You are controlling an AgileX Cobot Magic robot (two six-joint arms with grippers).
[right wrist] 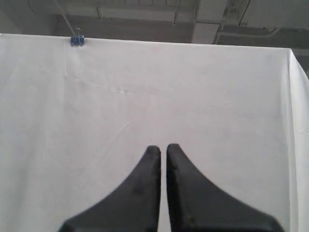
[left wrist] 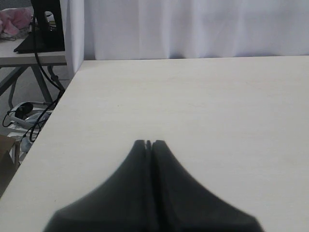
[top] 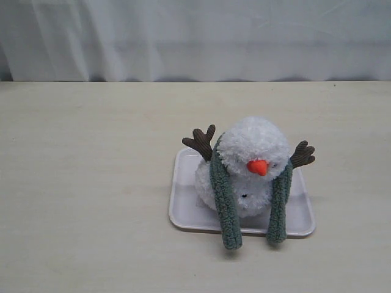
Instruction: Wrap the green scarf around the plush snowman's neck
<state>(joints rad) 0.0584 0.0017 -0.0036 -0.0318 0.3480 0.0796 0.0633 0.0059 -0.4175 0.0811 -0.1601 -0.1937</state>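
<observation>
well, item: plush snowman (top: pixel 253 146), white, fluffy, orange nose, brown twig arms, sat on a white tray (top: pixel 181 213) on the pale table (top: pixel 91 183), head tipped forward. item: green scarf (top: pixel 225 201), draped behind the head, both ends hanging down the front past the tray's rim, uncrossed. risk, as i judge: tugging one end slides the scarf off or topples the light toy. left gripper (left wrist: pixel 148 143) pressed together over bare table; right gripper (right wrist: pixel 163 150) pressed together, facing the curtain (right wrist: pixel 145 96); both empty.

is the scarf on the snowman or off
On: the green scarf hangs over the plush snowman, one end down each side of its face, uncrossed.
</observation>
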